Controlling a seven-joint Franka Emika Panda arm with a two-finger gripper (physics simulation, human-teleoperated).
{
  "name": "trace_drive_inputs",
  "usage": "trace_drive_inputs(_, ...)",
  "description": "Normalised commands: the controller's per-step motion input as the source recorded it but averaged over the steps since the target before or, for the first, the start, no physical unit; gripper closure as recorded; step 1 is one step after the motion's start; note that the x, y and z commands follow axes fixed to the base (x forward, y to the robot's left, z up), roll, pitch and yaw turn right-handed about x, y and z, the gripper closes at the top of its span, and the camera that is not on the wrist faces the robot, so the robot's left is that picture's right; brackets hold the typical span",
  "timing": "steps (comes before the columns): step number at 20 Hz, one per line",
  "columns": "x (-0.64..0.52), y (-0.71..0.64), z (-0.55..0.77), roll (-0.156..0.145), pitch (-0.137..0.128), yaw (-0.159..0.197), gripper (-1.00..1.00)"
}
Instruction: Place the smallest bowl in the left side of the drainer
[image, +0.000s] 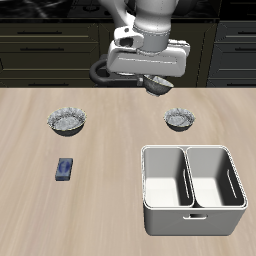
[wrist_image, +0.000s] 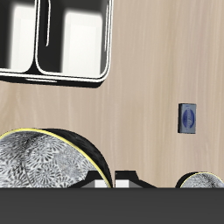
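Main risk: misplacing the held bowl. The wider grey bowl (image: 67, 121) sits well apart from the drainer (image: 190, 223), across the counter, and looks much alike. The smallest bowl (image: 180, 119) is held up in the gripper, above the counter's back. Its rim is thin, crinkled and shiny, so a shallow or off-centre pinch prob slips or tips it. Carried low, it could clip the drainer's rim or divider and drop into the wrong half instead of the left side.

Gripper (image: 155, 90) hangs above the counter, farther back than the drainer, holding the bowl. The bowl hangs from it, its rim between the fingers. The jaws are closed on the bowl, w/ the wrist view showing their tips at its rim.
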Motion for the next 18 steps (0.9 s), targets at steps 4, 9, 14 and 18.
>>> trace_drive_inputs(4,0.29,0.45,0.12,0.02,-0.013,-0.056,1.0)
trace_drive_inputs(9,0.15,0.28,0.13,0.021,-0.006,-0.029,1.0)
trace_drive_inputs(14,0.15,0.24,0.12,0.02,-0.009,-0.032,1.0)
trace_drive_inputs(18,0.11,0.17,0.09,0.021,-0.004,-0.026,1.0)
